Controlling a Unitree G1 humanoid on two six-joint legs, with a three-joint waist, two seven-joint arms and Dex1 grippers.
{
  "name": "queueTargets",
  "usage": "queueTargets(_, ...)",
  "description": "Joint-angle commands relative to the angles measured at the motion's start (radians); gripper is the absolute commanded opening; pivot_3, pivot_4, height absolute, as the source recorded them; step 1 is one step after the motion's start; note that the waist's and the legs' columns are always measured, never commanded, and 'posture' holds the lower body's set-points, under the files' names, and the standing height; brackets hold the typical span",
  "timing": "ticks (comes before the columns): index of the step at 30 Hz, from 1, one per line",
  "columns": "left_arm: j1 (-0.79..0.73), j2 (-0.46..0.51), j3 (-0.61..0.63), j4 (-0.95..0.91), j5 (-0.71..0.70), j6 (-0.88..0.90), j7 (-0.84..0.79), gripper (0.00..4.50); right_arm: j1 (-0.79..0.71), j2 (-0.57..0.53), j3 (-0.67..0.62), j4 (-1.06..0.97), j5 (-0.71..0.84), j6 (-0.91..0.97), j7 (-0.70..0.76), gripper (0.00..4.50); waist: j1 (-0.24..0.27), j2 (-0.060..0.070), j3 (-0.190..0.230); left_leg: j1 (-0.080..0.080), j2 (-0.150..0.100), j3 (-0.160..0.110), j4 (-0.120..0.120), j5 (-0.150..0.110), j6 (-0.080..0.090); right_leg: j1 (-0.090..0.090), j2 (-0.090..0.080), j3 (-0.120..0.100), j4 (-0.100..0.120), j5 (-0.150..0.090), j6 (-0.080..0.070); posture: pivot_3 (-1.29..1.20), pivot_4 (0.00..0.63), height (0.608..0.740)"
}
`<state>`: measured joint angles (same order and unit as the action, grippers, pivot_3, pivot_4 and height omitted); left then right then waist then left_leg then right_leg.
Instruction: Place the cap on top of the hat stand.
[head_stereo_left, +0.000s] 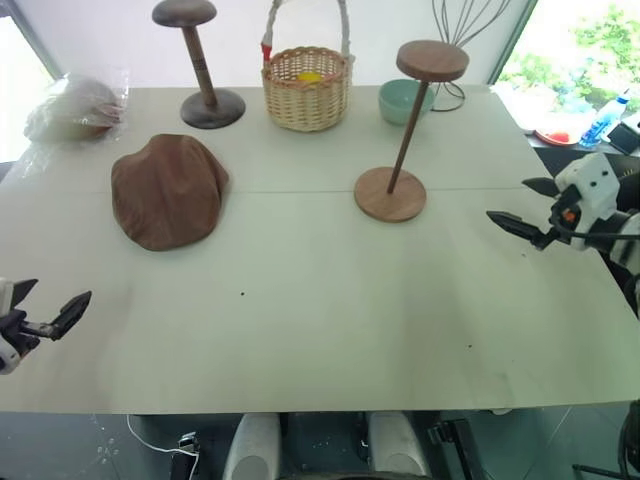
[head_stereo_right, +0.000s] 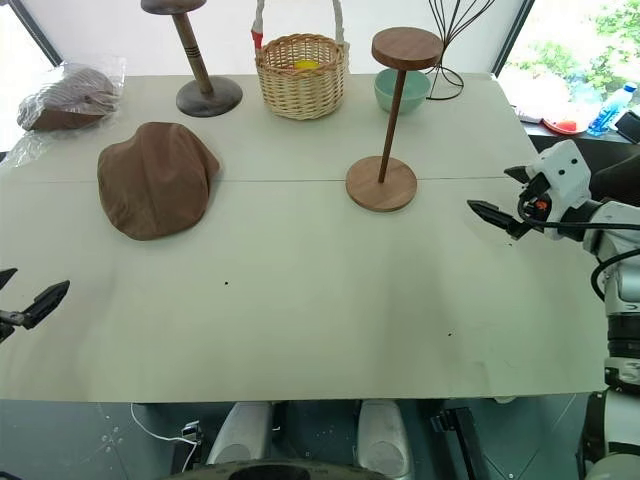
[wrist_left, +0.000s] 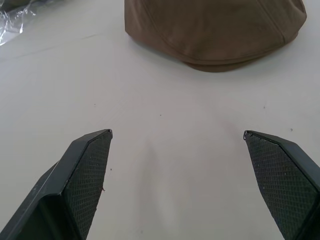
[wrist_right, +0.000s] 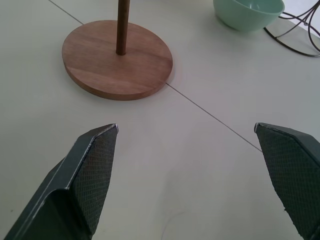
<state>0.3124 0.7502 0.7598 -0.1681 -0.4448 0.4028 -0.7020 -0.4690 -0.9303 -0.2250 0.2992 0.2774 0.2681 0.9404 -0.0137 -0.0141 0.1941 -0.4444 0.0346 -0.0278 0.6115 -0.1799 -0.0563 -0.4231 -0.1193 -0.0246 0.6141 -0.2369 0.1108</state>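
Ahead of the left gripper (head_stereo_left: 45, 312), wide open and empty, the cap (head_stereo_left: 168, 190) lies flat on the table (head_stereo_left: 300, 330). The right gripper (head_stereo_left: 533, 210), also spread and empty, faces the hat stand (head_stereo_left: 400, 140); a careless brush could likely topple that thin-stemmed stand.

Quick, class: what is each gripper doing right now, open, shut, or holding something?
Left gripper: open, holding nothing, facing the reddish-brown fabric flat cap.
Right gripper: open, holding nothing, facing the round base of the light wooden hat stand.
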Motion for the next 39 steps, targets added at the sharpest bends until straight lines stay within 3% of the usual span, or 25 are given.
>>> queueTargets(1, -0.006, 0.014, 0.010, -0.029, 0.002, -0.017, -0.003, 4.43, -0.021, -0.004, -0.016, -0.007, 0.000, -0.023, -0.004, 4.49, 0.000, 0.000, 0.000, 0.000, 0.000, 0.000, 0.000, 0.000, 0.000, 0.000, 0.000, 0.000, 0.000, 0.000, 0.000, 0.00, 0.150, 0.728)
queueTargets(14, -0.062, 0.019, 0.000, -0.006, -0.001, -0.015, -0.007, 4.43, -0.028, -0.012, -0.023, -0.034, 0.022, 0.020, -0.005, 4.49, 0.000, 0.000, 0.000, 0.001, 0.000, 0.000, 0.001, 0.000, 0.000, 0.000, 0.000, 0.000, 0.003, 0.000, 0.000, 0.00, 0.150, 0.728)
queueTargets(22, -0.086, 0.079, -0.076, -0.066, 0.097, -0.130, -0.035, 4.43, -0.045, -0.107, -0.034, -0.274, 0.150, 0.213, 0.136, 4.49, 0.001, 0.001, 0.000, 0.001, 0.000, 0.000, 0.001, 0.000, 0.000, 0.000, 0.001, 0.000, 0.004, 0.000, 0.000, 0.00, 0.150, 0.728)
queueTargets(29, -0.174, 0.139, -0.250, 0.001, 0.332, -0.387, 0.004, 4.43, -0.084, -0.203, -0.049, -0.575, 0.430, 0.489, 0.257, 4.49, 0.003, 0.001, 0.000, 0.001, 0.001, 0.000, 0.001, 0.000, 0.000, -0.001, 0.001, 0.000, 0.004, 0.000, 0.000, 0.00, 0.150, 0.728)
queueTargets(34, -0.260, 0.153, -0.419, 0.092, 0.523, -0.557, 0.066, 4.43, -0.210, -0.165, -0.069, -0.674, 0.637, 0.671, 0.147, 4.49, 0.002, 0.001, 0.000, 0.000, 0.001, 0.002, 0.001, 0.000, 0.000, -0.001, 0.000, 0.001, 0.003, 0.001, -0.001, 0.00, 0.150, 0.728)
queueTargets(39, -0.358, 0.149, -0.568, 0.173, 0.694, -0.585, 0.146, 4.43, -0.251, -0.159, -0.063, -0.711, 0.712, 0.729, 0.091, 4.49, 0.004, 0.001, 0.000, 0.000, 0.002, 0.002, 0.001, 0.000, 0.000, -0.002, 0.001, 0.001, 0.004, 0.001, -0.001, 0.00, 0.150, 0.728)
